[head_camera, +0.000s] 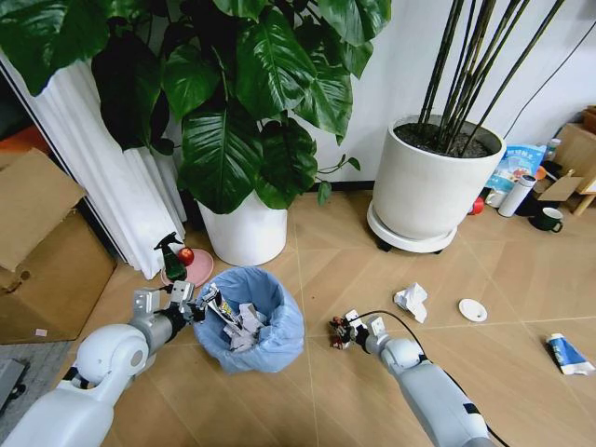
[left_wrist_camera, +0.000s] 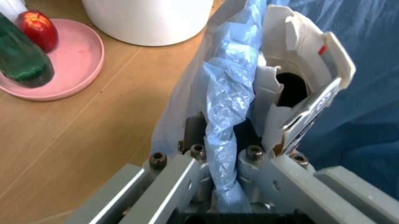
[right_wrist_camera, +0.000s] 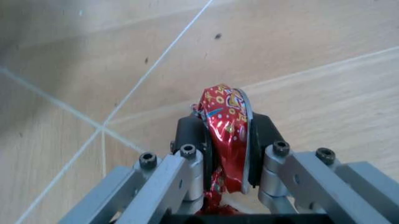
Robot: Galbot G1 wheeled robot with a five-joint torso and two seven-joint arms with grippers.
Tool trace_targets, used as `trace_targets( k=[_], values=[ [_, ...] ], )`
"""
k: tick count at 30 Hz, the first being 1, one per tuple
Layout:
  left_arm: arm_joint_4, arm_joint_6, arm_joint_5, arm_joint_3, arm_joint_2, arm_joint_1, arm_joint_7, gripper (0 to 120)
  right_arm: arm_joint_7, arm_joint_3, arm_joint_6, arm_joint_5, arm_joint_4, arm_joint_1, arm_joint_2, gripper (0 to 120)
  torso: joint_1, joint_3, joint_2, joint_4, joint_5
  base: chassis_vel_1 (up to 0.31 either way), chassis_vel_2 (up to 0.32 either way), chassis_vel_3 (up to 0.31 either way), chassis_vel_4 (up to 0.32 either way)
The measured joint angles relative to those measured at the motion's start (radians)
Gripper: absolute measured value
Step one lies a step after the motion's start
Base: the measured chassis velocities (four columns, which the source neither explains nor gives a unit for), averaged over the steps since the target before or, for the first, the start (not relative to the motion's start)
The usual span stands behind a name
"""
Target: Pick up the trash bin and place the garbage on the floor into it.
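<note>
Your right end effector (right_wrist_camera: 225, 154) is clamped on the red wrapper (right_wrist_camera: 225, 135); carry it over the trash bin (head_camera: 270, 321) (left end effector (left_wrist_camera: 224, 177) pinches its liner) before releasing.

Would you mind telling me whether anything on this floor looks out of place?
Yes: litter lies loose on the tiles, namely a crumpled paper, a white disc and a blue-white tube, all outside the trash bin. A red wrapper sits clamped in the right gripper.

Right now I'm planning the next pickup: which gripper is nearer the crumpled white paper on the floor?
Right. The right gripper, shut on the red wrapper, is just left of the crumpled white paper; the left gripper grips the trash bin rim, farther left.
</note>
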Motion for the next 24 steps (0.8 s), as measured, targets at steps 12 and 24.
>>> trace_targets(
  k=[12,24],
  values=[
    [0.001,-0.007,0.017,-0.005,-0.001,0.016,0.011,0,0.045,0.085,-0.036,0.164,0.400,-0.111,-0.098,11,0.000,0.000,0.000,0.0000,0.0001,0.000,0.000,0.000,0.000],
    [0.006,-0.008,0.037,0.022,0.009,0.015,0.007,0,0.084,0.032,-0.059,0.286,0.712,-0.066,-0.201,11,0.000,0.000,0.000,0.0001,0.0001,0.000,0.000,0.000,0.000]
  ],
)
